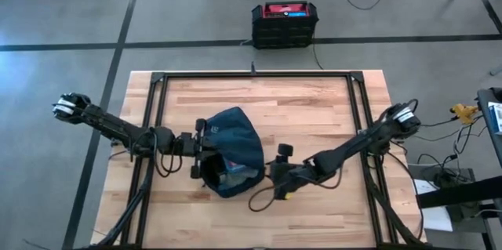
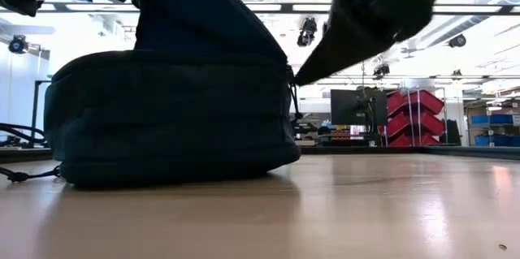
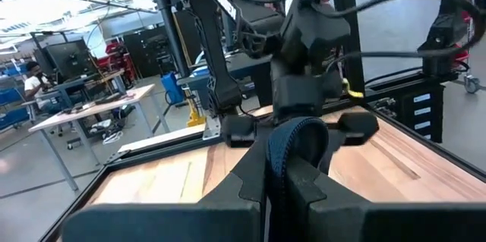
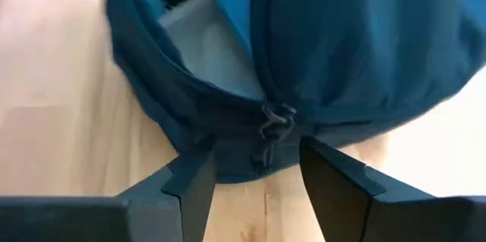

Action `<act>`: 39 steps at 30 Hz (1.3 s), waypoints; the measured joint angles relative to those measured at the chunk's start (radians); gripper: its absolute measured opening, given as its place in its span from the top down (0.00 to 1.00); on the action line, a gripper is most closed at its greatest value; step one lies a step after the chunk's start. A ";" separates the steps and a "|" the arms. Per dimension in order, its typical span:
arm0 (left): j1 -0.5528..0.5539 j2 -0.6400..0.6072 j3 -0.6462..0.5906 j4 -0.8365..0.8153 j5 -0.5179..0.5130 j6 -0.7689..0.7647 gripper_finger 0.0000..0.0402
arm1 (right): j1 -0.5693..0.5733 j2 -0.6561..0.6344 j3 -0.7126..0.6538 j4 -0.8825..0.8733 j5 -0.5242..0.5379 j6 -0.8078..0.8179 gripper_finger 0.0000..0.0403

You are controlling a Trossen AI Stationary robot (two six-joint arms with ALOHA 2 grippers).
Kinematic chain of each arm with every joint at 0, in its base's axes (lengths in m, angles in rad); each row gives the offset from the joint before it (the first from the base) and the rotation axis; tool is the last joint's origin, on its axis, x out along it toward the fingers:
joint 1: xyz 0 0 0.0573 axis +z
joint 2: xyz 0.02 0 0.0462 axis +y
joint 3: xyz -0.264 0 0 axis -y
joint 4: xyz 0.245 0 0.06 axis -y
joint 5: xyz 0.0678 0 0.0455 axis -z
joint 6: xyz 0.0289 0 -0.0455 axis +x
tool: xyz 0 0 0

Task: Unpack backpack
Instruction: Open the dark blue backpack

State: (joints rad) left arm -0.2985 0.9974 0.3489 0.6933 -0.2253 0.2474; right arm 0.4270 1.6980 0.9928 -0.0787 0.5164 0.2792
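Your backpack (image 1: 233, 150) sits mid-table, close to the low camera, a dark navy fabric bag slumped on the wooden table (image 1: 314, 109) with its mouth partly unzipped and pale lining and something blue showing inside. Judge it as soft and floppy: the walls will sag and fold when pulled, and the whole bag will likely slide on the smooth wood unless one arm holds it. It is not fragile, and its weight depends on contents you cannot fully see. The best holds look like the top strap loop and the zipper pull (image 4: 275, 124); plain fabric would bunch and slip.

Your left claw (image 3: 292, 168) is on the bag's left side, pinched narrow on the strap loop (image 3: 298, 137), which stands up between its fingers.

Your right claw (image 4: 254, 174) is low at the bag's right side, jaws spread to a moderate gap and holding nothing. The zipper pull hangs just ahead of the gap, between the two fingers (image 4: 190, 177); whether they brush the fabric, you cannot tell.
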 joint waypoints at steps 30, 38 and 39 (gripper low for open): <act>0.320 0.236 0.018 0.244 0.373 -0.045 1.00 | -0.007 0.166 0.005 0.429 -0.162 -0.295 1.00; 0.309 0.232 0.266 -0.170 0.425 -0.008 0.99 | -0.047 0.232 0.049 0.439 -0.061 -0.259 1.00; 0.306 0.204 0.300 -0.300 0.425 -0.005 0.98 | -0.048 0.230 0.048 0.423 -0.047 -0.252 1.00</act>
State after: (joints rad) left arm 0.0077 1.2013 0.6489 0.3935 0.2002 0.2424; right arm 0.3794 1.9284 1.0412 0.3439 0.4696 0.0274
